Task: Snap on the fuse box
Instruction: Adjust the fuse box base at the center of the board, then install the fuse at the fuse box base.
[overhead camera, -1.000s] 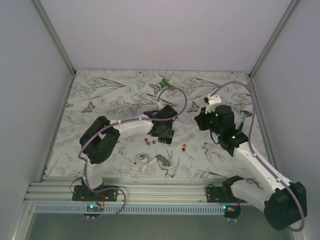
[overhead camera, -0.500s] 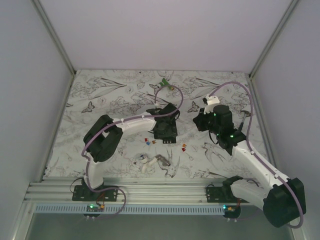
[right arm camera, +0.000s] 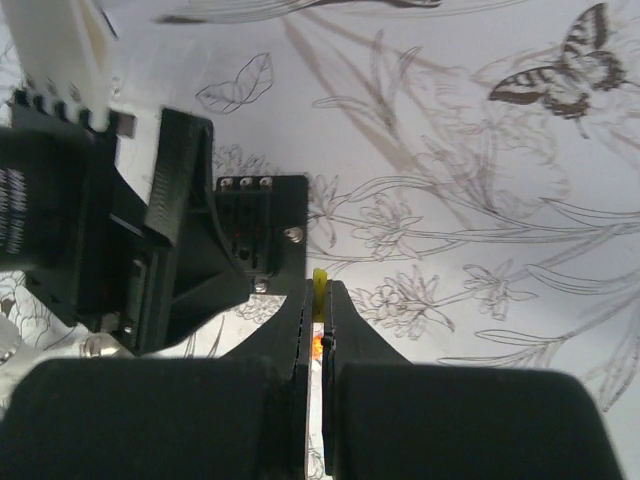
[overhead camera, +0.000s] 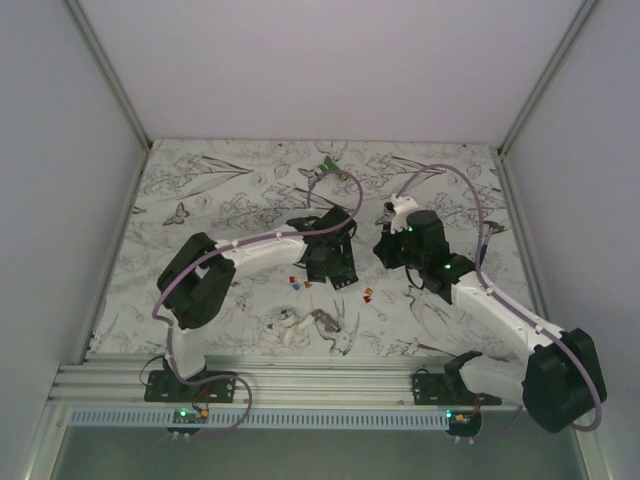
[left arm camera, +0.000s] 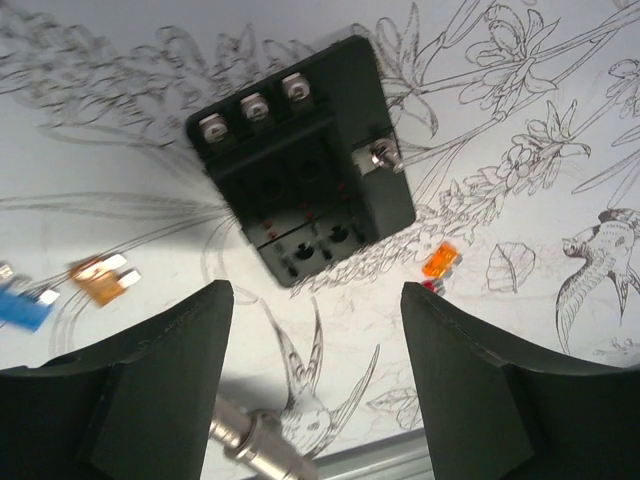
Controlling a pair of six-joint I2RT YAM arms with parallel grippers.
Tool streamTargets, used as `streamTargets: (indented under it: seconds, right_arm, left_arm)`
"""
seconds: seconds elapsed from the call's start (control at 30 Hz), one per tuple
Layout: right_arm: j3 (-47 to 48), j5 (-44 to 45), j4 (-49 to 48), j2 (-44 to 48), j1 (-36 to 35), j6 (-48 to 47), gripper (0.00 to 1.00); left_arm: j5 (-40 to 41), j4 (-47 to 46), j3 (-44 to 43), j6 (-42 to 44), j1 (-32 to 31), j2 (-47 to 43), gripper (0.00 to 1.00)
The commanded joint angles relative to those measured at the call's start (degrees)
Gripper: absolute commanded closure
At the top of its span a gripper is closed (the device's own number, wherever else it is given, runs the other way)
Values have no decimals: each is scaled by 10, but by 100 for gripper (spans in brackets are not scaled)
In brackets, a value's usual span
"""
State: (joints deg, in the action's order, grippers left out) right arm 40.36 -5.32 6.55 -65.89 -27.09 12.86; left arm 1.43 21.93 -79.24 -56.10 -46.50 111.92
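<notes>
The fuse box (left arm camera: 300, 170) is a black block with a slotted face and three screws along one edge, lying flat on the patterned table. My left gripper (left arm camera: 318, 292) hangs above it, open, with nothing between its fingers (left arm camera: 160, 380); the box sits just beyond the tips. In the top view the left gripper (overhead camera: 328, 262) covers most of the box. My right gripper (right arm camera: 319, 300) is shut on a small yellow fuse (right arm camera: 319, 281), right beside the fuse box (right arm camera: 275, 225). From above, the right gripper (overhead camera: 384, 244) stands just right of the left one.
Loose fuses lie around the box: an orange one (left arm camera: 440, 262), an amber one (left arm camera: 100, 283) and a blue one (left arm camera: 20, 308). A green plastic object (overhead camera: 328, 166) sits at the back. A white-and-grey clump of parts (overhead camera: 300, 325) lies near the front edge.
My left gripper has opened wider and shifted slightly over the fuse box. The right arm has swung left, bringing its shut gripper close to the box.
</notes>
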Motion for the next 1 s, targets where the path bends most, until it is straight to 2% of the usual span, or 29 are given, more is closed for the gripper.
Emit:
streamTargets:
  seconds: [0.0,0.27,0.53,0.97]
  right_arm:
    - [48,28,13,-33,-42,-5,100]
    - [121,96,49,-130,-113,-8,100]
    - [184,155,79,-221,-160,-2,100]
    - [202,208,63,-303,-203,3,100]
  left_arm:
    - [13,12,47,12,26,-73,29]
    - [-46,-42,155,43,101,-159,33]
    - [-154,-113,207,62,179,-169,35]
    - [-227,-157,214,62,204,-138,36]
